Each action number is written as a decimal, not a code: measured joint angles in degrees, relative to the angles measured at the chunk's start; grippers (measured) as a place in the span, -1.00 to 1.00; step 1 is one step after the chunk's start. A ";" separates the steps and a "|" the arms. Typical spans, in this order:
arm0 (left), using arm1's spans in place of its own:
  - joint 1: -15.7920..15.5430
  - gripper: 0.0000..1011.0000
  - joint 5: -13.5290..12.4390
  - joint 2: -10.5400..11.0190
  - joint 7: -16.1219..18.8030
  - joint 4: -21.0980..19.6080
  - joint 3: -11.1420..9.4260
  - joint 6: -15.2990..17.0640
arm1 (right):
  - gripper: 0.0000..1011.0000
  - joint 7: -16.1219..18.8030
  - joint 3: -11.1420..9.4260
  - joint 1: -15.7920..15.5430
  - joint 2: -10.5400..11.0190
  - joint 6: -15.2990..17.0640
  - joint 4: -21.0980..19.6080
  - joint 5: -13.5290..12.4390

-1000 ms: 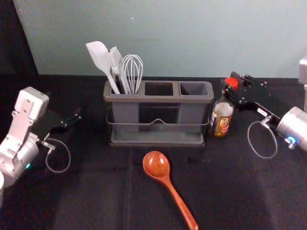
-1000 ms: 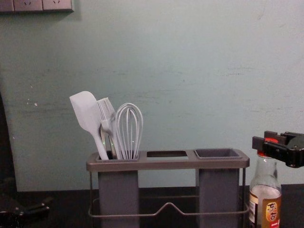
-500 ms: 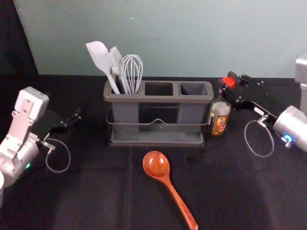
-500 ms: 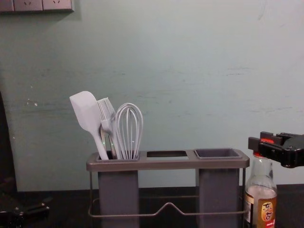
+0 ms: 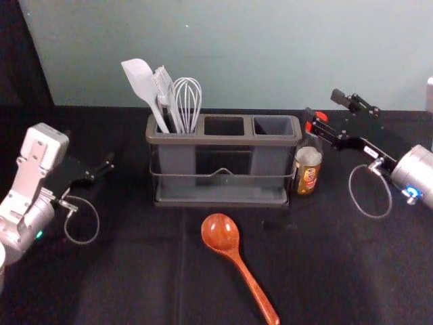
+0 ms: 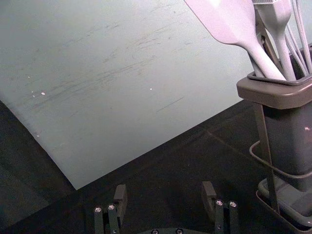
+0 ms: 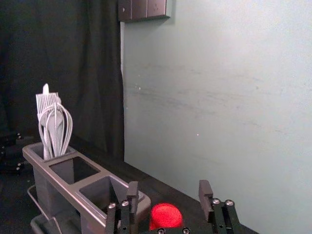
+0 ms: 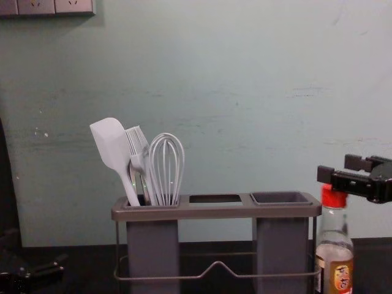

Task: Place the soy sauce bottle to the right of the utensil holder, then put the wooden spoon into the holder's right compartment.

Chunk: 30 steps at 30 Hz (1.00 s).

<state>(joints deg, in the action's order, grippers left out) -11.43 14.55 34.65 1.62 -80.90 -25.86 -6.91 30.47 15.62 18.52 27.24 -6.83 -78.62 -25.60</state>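
Black bench (image 5: 135, 271) shows 1 of 2 placements seemingly done: bottle (image 5: 308, 177) right of holder (image 5: 223, 140), right end effector (image 7: 169, 188) wide above, left end effector (image 6: 164, 191) idle, wide, at left; spoon (image 5: 242, 268) remains.

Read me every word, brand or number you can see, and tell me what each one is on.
"东古", as best it reads: on the label of the soy sauce bottle.
Smaller print on that label: too small to read.
White sticker at the base of the right gripper: marked, but too small to read.
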 joint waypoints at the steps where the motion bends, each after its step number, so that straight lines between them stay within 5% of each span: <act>1: 0.00 0.99 0.00 0.00 0.00 0.00 0.00 0.00 | 0.59 -0.09 -0.10 -0.12 0.07 0.00 -0.29 -0.02; 9: 0.00 0.99 0.00 0.00 0.00 0.00 0.00 0.00 | 0.99 -1.02 -1.05 -2.07 0.84 0.19 -3.71 -0.45; 30: 0.00 0.99 0.00 0.00 0.00 0.00 0.00 0.00 | 0.99 -2.47 -2.22 -6.18 2.10 0.53 -9.52 -0.56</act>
<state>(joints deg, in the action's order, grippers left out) -11.43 14.55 34.65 1.62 -80.90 -25.86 -6.91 28.00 13.40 12.34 29.34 -6.29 -88.14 -26.16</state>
